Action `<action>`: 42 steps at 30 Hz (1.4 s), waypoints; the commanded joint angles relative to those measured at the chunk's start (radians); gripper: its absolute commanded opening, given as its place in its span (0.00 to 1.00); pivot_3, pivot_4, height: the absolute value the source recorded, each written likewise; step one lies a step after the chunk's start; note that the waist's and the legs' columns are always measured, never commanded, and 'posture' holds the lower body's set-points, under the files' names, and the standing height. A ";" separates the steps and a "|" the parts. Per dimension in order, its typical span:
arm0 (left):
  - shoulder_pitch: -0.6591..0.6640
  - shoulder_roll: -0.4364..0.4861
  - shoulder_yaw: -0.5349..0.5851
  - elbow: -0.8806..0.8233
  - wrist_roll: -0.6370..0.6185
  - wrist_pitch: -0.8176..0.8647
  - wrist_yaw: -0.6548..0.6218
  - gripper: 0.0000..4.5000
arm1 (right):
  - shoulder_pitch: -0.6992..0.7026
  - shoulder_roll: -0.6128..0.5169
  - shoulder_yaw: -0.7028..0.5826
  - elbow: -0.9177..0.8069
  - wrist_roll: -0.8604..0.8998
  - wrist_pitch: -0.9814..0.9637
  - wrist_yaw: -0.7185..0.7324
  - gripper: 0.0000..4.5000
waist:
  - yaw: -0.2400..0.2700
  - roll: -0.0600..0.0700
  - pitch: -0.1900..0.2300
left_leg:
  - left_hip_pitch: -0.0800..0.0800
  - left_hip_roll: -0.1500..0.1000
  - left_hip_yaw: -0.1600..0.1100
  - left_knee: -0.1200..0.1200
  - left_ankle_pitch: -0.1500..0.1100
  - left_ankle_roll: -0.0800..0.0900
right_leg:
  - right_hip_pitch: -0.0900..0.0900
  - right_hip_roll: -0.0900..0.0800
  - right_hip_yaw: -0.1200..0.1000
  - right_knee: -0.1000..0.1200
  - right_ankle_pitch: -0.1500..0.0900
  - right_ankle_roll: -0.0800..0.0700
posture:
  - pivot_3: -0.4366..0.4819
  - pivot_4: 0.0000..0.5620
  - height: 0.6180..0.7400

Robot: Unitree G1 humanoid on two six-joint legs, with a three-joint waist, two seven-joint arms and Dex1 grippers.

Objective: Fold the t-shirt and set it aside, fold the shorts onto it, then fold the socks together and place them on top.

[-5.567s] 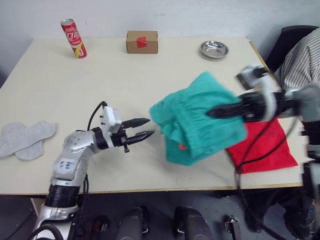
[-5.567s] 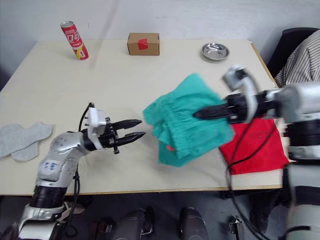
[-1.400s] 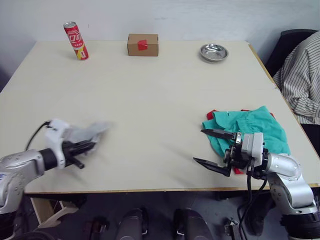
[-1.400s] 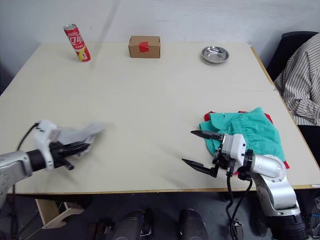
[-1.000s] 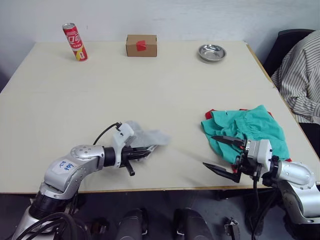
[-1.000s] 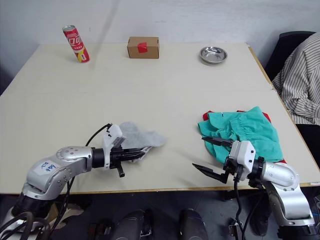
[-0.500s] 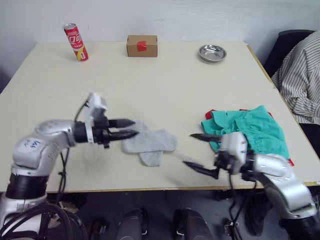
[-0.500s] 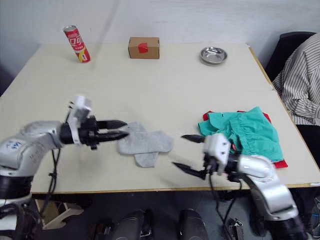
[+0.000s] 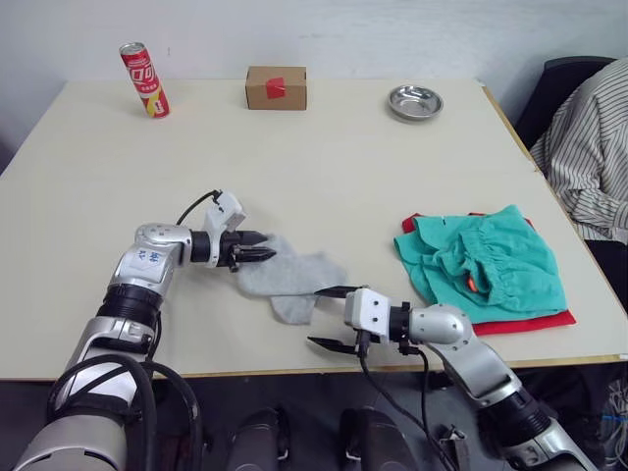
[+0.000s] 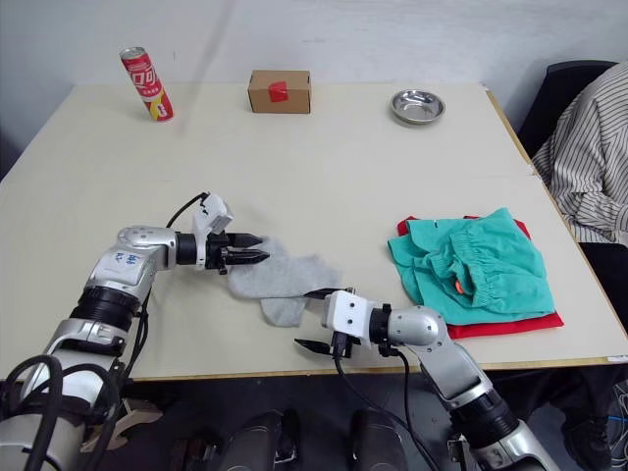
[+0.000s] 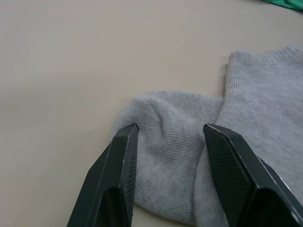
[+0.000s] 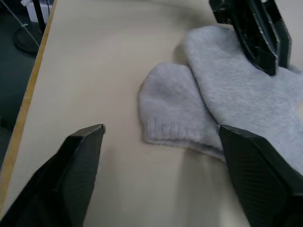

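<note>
Left claw: narrow gap, tips at knit grey socks. Right claw: wide, near sock cuff. Bench: smooth beige laminate; pale wall behind.

1. A lab or test room, by the look: a bare pale wall behind a plain beige surface.
2. Staged props: a red can, a cardboard box, a metal dish.
3. A seated person in a dark office chair alongside.

Bare table mid-span — can, box, bowl along far edge
</note>
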 commanded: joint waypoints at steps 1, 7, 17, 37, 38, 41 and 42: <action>-0.019 0.001 0.026 0.031 0.021 -0.005 -0.004 0.52 | -0.030 0.020 0.012 0.039 -0.036 -0.078 -0.006 0.54 | -0.002 0.000 0.000 | 0.000 0.000 0.000 0.000 0.000 0.000 | 0.000 0.000 0.000 0.000 0.000 0.000 | 0.48 0.27 1.00; 0.018 0.003 0.037 -0.014 0.022 0.044 -0.015 0.31 | -0.058 0.047 0.017 0.097 -0.064 -0.123 -0.010 0.07 | -0.011 0.000 0.000 | 0.000 0.000 -0.001 0.001 0.000 0.000 | 0.000 0.000 0.000 0.001 0.000 0.000 | 0.48 0.27 1.00; 0.202 0.030 0.116 -0.325 -0.036 0.223 0.025 0.01 | -0.060 0.000 -0.029 0.105 -0.035 -0.134 0.044 0.00 | -0.019 0.000 0.000 | 0.001 0.000 -0.001 0.000 0.000 0.000 | 0.001 -0.001 0.000 0.002 -0.001 0.000 | 0.48 0.27 1.00; 0.585 -0.079 0.313 -0.974 -0.175 0.575 0.421 0.00 | 0.001 -0.159 -0.162 0.023 0.223 -0.073 0.308 0.26 | -0.015 0.000 0.000 | 0.003 0.000 -0.004 -0.001 -0.004 -0.002 | 0.004 -0.004 -0.001 0.001 -0.001 0.000 | 0.48 0.27 1.00; 0.585 -0.086 0.308 -0.977 -0.176 0.579 0.431 0.00 | 0.000 -0.144 -0.139 0.022 0.196 -0.095 0.302 0.34 | -0.015 0.000 0.000 | 0.003 0.000 -0.004 -0.001 -0.005 -0.003 | 0.004 -0.004 -0.001 0.001 -0.001 0.000 | 0.48 0.27 1.00; 0.583 -0.097 0.301 -0.980 -0.180 0.591 0.454 0.00 | -0.013 -0.111 -0.094 0.032 0.147 -0.129 0.294 0.34 | -0.016 0.000 0.000 | 0.003 0.000 -0.004 -0.001 -0.006 -0.005 | 0.004 -0.003 -0.001 0.001 -0.001 0.000 | 0.48 0.27 1.00; 0.581 -0.100 0.300 -0.980 -0.183 0.594 0.459 0.00 | -0.021 -0.097 -0.083 0.045 0.130 -0.133 0.284 0.34 | -0.016 0.000 0.000 | 0.003 0.000 -0.004 -0.001 -0.006 -0.005 | 0.004 -0.003 -0.001 0.001 -0.001 0.000 | 0.48 0.27 1.00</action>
